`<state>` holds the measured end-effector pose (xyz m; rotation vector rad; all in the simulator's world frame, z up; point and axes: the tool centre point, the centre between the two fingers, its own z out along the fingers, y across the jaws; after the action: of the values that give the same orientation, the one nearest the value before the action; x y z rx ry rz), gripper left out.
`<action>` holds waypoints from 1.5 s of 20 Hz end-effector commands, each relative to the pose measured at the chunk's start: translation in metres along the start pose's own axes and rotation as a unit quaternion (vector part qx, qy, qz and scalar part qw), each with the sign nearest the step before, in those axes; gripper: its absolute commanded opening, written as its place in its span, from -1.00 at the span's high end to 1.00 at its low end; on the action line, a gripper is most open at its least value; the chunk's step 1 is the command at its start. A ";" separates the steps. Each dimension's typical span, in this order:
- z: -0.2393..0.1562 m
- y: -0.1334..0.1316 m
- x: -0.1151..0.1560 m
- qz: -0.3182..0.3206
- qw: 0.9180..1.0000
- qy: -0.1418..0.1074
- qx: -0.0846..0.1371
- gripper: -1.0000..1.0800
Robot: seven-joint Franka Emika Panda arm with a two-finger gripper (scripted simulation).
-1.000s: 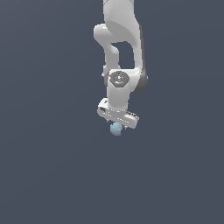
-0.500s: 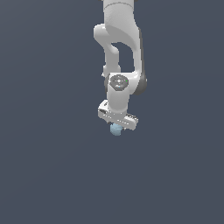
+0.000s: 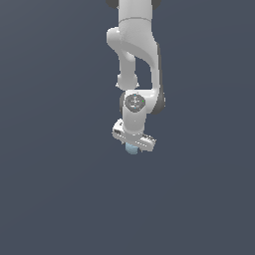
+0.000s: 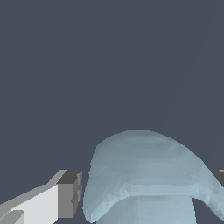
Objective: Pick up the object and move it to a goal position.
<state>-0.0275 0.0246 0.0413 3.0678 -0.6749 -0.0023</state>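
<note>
Claw (image 3: 132, 145): open around the ball, pads at either flank in the wrist view.
Ball (image 3: 131, 148): lower centre of the exterior view, under the claw.
Change: arm sits slightly lower than before.
Meaning: no lift evident yet; goal not visible.

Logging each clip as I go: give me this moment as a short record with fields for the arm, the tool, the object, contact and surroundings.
arm: white Franka arm reaching down from the top of the exterior view
tool: pointing down, fingers either side of the object
object: pale light-blue object, only partly visible below the tool in the exterior view
contact: one finger sits just beside the object; a narrow gap shows, so a firm grip cannot be confirmed
surroundings: plain dark grey background; no goal marker visible
</note>
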 end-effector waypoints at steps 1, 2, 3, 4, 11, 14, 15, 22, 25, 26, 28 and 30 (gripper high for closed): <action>0.001 0.000 0.001 0.000 1.000 0.001 0.000 1.00; 0.001 0.000 0.001 0.000 1.000 0.001 0.000 1.00; 0.001 0.000 0.001 0.000 1.000 0.001 0.000 1.00; 0.001 0.000 0.001 0.000 1.000 0.001 0.000 1.00; 0.000 -0.001 0.001 0.000 1.000 0.001 0.001 1.00; -0.002 0.000 0.002 0.000 1.000 0.001 0.001 1.00; -0.004 0.000 0.003 0.000 1.000 0.001 0.001 1.00; -0.030 0.003 0.019 0.000 1.000 0.001 0.001 1.00; -0.048 0.005 0.030 0.000 1.000 0.001 0.001 1.00; -0.054 0.006 0.035 0.000 1.000 0.001 0.001 1.00; -0.069 0.008 0.044 0.000 1.000 0.001 0.001 1.00; -0.085 0.010 0.054 0.000 1.000 0.001 0.000 1.00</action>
<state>0.0114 -0.0023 0.1140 3.0684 -0.6752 0.0008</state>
